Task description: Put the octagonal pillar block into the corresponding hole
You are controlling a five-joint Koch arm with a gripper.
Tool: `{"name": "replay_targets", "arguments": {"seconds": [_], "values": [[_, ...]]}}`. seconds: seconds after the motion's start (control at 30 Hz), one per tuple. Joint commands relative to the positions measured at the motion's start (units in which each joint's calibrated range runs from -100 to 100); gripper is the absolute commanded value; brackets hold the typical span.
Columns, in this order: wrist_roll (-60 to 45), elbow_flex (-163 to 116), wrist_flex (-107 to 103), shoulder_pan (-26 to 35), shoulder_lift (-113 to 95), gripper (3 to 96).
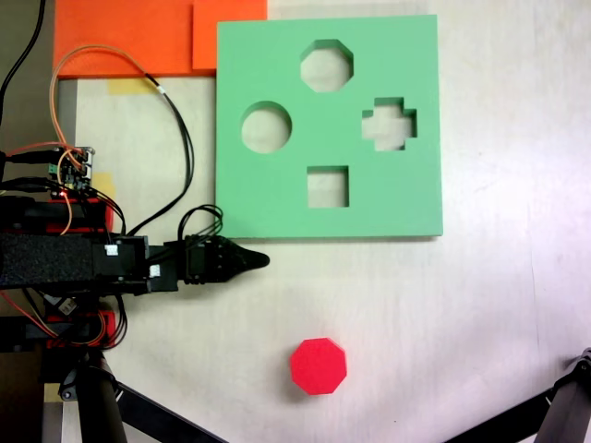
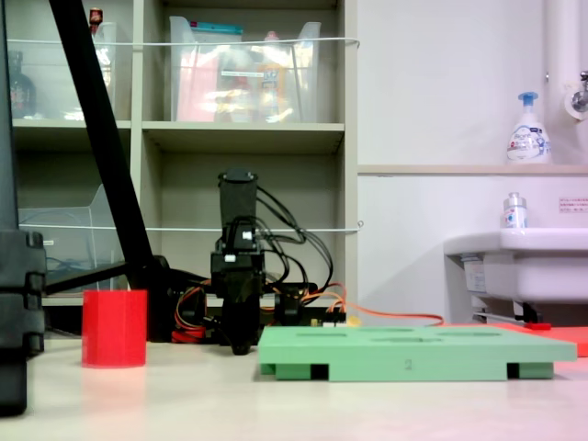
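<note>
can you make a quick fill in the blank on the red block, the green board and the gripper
1. The octagonal pillar block is coloured ____.
2. The green board has ____ cutouts.
3. The octagonal hole holds ____.
4. The gripper holds ____; the block stands apart from it on the table.

Missing words: red; four; nothing; nothing

In the first exterior view the red octagonal pillar block [image 1: 319, 366] stands alone on the pale table [image 1: 489, 314], well apart from the green board [image 1: 277, 198] with its octagonal hole [image 1: 327, 65], while the black gripper [image 1: 257, 261], seemingly closed, points near the board's lower edge.
</note>
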Motion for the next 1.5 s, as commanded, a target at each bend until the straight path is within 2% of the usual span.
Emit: {"name": "replay_targets", "arguments": {"seconds": [0.03,0.97,1.33,1.4,1.5], "values": [[-0.1,-0.9,-6.4,0.0,-0.5,49.3],[1.3,-0.9,-6.3,-0.7,-0.5,49.1],[21.8,-0.9,3.6,-11.0,-0.5,45.4],[23.8,2.2,-0.7,-13.0,-0.5,44.1],[26.7,16.1,-22.3,-13.9,-0.5,44.1]]}}
